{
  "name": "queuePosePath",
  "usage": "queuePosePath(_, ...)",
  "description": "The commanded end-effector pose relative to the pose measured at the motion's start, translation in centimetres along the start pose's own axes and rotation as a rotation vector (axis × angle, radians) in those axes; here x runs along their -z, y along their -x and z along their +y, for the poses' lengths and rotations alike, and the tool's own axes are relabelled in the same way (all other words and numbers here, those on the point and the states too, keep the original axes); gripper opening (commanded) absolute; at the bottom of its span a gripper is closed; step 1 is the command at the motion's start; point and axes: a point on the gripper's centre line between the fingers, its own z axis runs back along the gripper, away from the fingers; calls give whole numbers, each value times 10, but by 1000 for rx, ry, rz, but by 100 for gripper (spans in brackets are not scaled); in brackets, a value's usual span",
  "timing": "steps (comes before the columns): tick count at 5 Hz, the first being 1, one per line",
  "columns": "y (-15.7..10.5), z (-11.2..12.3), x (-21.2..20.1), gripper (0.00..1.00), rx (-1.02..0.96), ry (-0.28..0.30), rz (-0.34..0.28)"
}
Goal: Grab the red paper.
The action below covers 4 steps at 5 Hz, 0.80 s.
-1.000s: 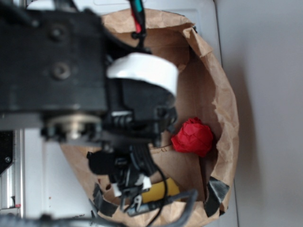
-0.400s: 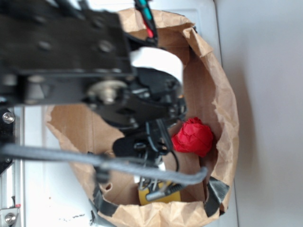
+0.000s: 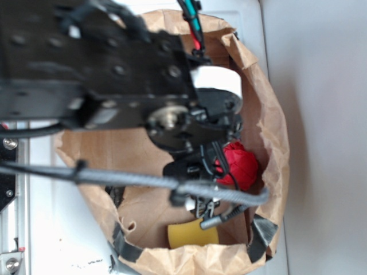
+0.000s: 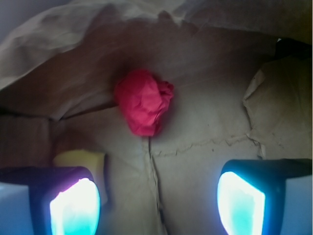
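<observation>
The red paper [image 3: 241, 164] is a crumpled bright red ball lying on the floor of an open brown paper bag [image 3: 274, 114], near its right wall. In the wrist view the red paper [image 4: 143, 106] lies ahead of my gripper [image 4: 157, 203], slightly left of centre. The gripper is open and empty, its two glowing pads [image 4: 76, 208] wide apart at the bottom corners, short of the ball. In the exterior view the arm covers the ball's left edge, and the gripper itself is partly visible under the arm.
A flat yellow sponge-like block [image 3: 192, 235] lies on the bag floor near the bottom wall; it also shows in the wrist view [image 4: 80, 159] just behind the left pad. The bag's crumpled walls surround the working space. A grey cable [image 3: 143, 180] crosses the bag.
The arm has moved right and up across the bag toward the red paper, now overlapping its left edge. The yellow block is uncovered. The red paper has not moved.
</observation>
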Motion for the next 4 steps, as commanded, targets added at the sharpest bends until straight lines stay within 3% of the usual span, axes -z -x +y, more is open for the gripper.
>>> queuePosePath(1,-17,0,10,100,-10,-33,-67)
queuePosePath(4,-22,-19,18,100,0,55,-72)
